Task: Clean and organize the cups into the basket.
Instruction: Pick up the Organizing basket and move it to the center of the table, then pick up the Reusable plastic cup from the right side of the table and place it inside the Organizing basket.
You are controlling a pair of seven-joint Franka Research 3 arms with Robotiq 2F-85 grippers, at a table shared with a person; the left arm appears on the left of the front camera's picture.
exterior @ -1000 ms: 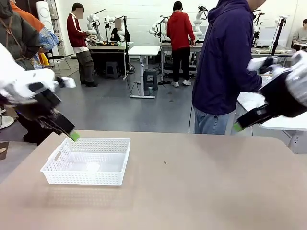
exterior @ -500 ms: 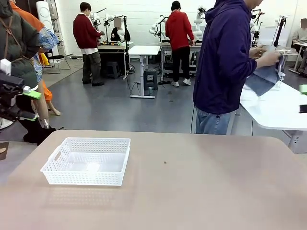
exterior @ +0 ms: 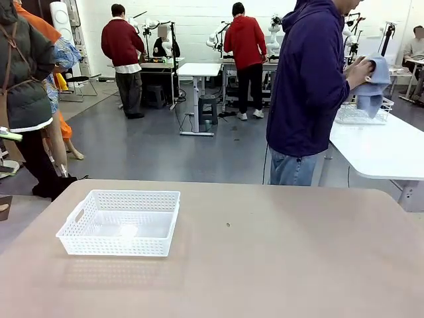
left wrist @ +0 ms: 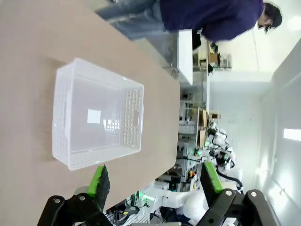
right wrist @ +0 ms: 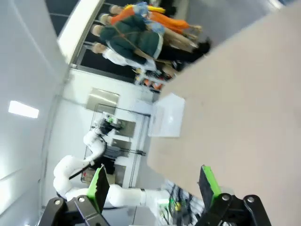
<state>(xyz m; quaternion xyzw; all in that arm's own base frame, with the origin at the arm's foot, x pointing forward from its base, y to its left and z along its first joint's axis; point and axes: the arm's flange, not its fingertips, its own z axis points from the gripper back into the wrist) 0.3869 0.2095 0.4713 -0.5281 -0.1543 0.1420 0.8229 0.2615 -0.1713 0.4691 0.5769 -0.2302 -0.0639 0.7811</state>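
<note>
White lattice plastic, the basket [exterior: 114, 246] rests on the table [exterior: 285, 265], holding nothing. It looks light, stiff and apt to slide, best taken by its rim. Near the basket the left gripper [left wrist: 154, 178] gapes bare; farther from it, so does the right gripper [right wrist: 153, 184].

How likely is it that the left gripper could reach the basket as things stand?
Probably yes: the left gripper is open, the basket lies ahead of it, and nothing stands between them.
</note>
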